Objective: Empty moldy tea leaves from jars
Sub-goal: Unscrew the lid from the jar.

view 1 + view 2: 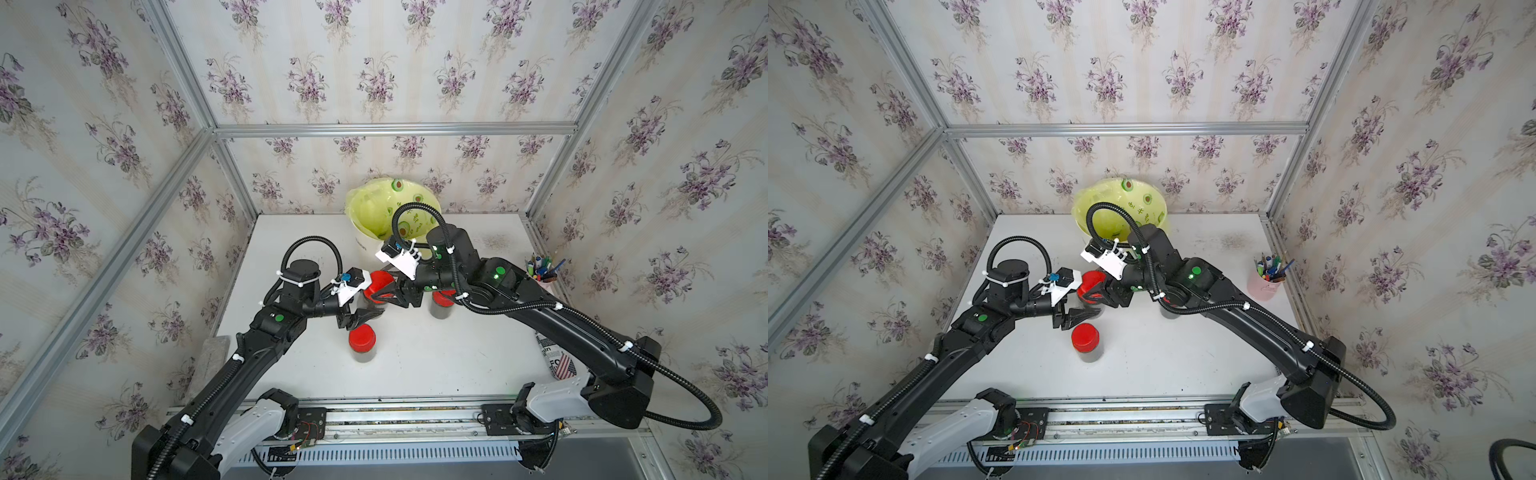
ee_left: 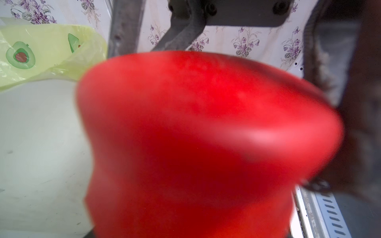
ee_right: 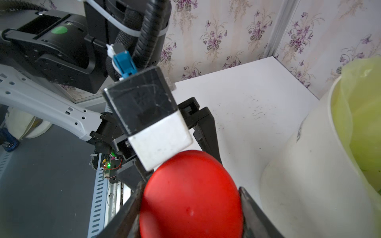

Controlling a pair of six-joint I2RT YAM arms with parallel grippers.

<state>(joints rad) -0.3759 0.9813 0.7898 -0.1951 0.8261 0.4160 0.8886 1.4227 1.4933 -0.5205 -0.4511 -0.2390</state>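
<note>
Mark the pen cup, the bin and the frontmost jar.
pen cup [image 1: 1260, 289]: in a top view, pink wall.
bin [image 3: 305, 175]: right wrist view, cream wall.
frontmost jar [image 1: 362, 337]: in a top view, red cap.

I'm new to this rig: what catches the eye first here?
Mid-table, both grippers meet on one jar: the left gripper clamps its body, the right gripper grips its red cap. A second red-capped jar stands just in front, and a bin lined with a yellow avocado-print bag sits at the back wall.
</note>
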